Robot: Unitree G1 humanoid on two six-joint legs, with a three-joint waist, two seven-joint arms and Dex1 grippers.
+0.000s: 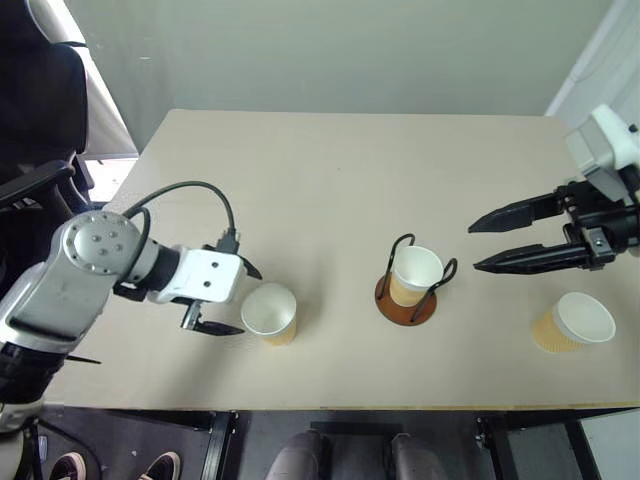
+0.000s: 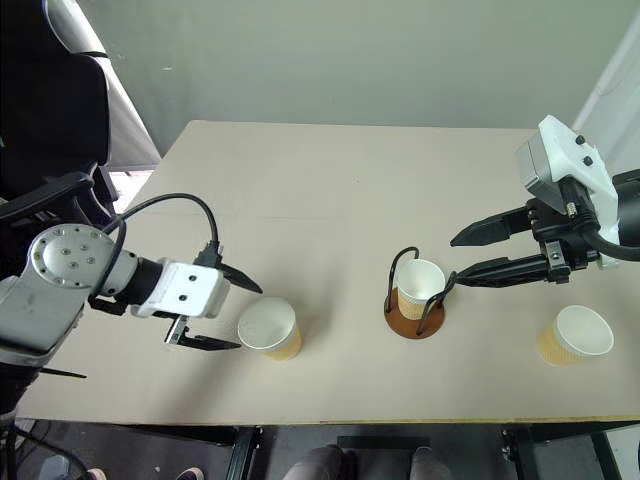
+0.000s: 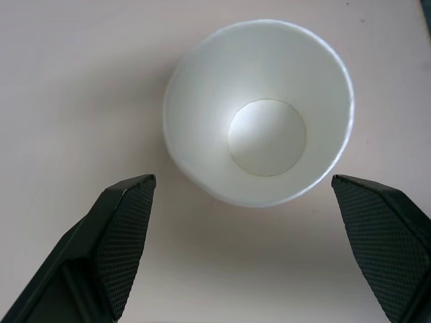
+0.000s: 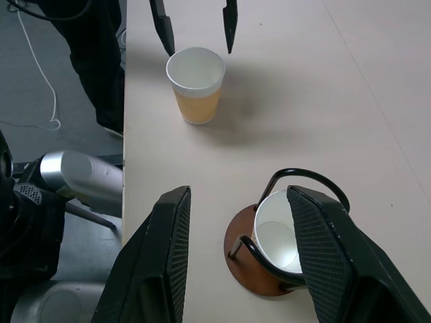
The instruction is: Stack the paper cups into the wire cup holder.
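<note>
One paper cup point(image 1: 271, 314) stands upright near the table's front, tan outside and white inside. My left gripper point(image 1: 248, 300) is open just to its left, with a finger on each side of the cup's near edge and neither touching it; the left wrist view looks down into that cup point(image 3: 259, 111). The wire cup holder point(image 1: 404, 304) stands at centre front with a second cup point(image 1: 416, 272) seated between its black loops. My right gripper point(image 1: 473, 248) hangs open and empty, above and to the right of the holder. A third cup point(image 1: 573, 322) sits at the front right.
The beige table point(image 1: 340, 170) has its front edge close in front of the cups' row. A black chair point(image 1: 40, 90) stands off the table's back left corner. A black cable point(image 1: 190, 190) loops over my left wrist.
</note>
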